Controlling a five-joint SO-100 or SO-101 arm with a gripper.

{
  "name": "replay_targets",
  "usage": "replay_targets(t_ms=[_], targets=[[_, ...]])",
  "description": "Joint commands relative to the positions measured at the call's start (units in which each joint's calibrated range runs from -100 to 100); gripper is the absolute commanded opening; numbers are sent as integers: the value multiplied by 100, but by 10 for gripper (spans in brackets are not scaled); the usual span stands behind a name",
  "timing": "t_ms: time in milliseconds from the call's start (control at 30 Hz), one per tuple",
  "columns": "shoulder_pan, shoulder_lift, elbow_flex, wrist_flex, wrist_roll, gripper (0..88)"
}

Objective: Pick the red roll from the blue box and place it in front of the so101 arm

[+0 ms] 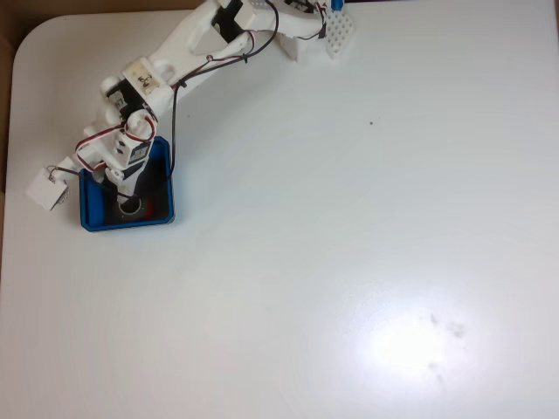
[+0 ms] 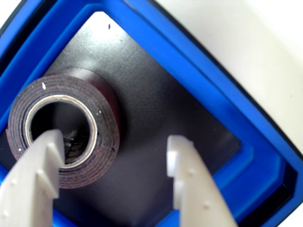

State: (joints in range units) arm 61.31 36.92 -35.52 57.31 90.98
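White plastic robot arm (image 1: 166, 65) with black motors and red and black wires, reaching from the top edge of the white tabletop (image 1: 349, 262) down toward its left edge. Shallow bright-blue square tray (image 1: 164, 205) with a black floor, close to that left edge. Small red tape roll (image 2: 71, 127) with a pale inner rim and a dark hole, lying flat inside the tray near one corner. White two-finger gripper (image 2: 113, 149) low inside the tray, partly open, gripping nothing. One finger (image 2: 40, 165) over the roll's hole, the other (image 2: 187, 175) over bare black floor beside the roll. Small white square block (image 1: 48, 189) hanging just left of the tray.
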Motion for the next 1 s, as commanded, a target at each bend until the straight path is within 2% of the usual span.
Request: replay_targets(t_ms=[0, 167, 967], targets=[[39, -21, -222, -38, -10, 200], [30, 21, -231, 367, -10, 200], [-19, 372, -294, 350, 17, 200]])
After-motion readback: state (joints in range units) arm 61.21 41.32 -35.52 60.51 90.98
